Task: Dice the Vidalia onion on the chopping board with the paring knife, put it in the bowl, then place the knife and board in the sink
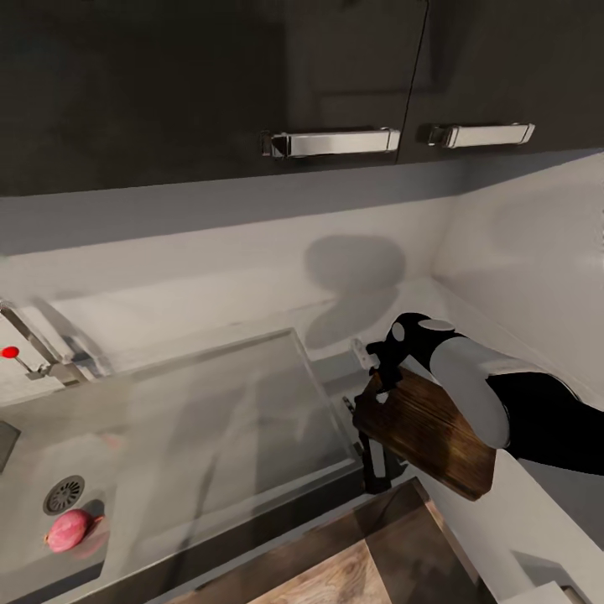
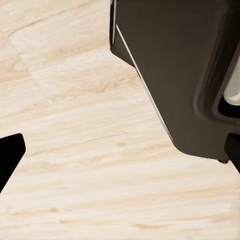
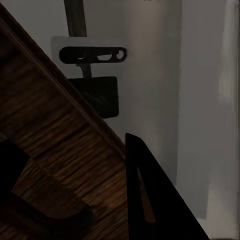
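1. The right gripper (image 1: 379, 394) has hold of the thin dark brown wood-grain chopping board (image 1: 432, 436), lifted and tilted above the smooth grey countertop (image 1: 537, 503), just beside the flat drainboard end of the rectangular stainless-steel sink (image 1: 210, 419). Its fingers look clamped on the board's edge.

2. Risk, as I judge it: an edge grip on a wide, tilted board gives leverage, so the board could pivot or slip out if swung quickly.

3. The small round pinkish-red Vidalia onion (image 1: 69, 530) lies in the sink basin next to the round drain (image 1: 64, 493). The board may be meant to stay on the countertop for dicing; carried to the sink now, it could land on the onion or knock the chrome faucet with the red knob (image 1: 33, 348) at the sink's far rim.

4. The right wrist view adds what the head view lacks: wood grain close up, a dark finger (image 3: 150, 200) lying against the board's edge, and a slotted black fitting (image 3: 92, 55) on the grey surface beyond.

5. The left wrist view shows pale wooden floor (image 2: 90, 165) and part of my own dark base, well away from the sink. I cannot tell how the left gripper stands.
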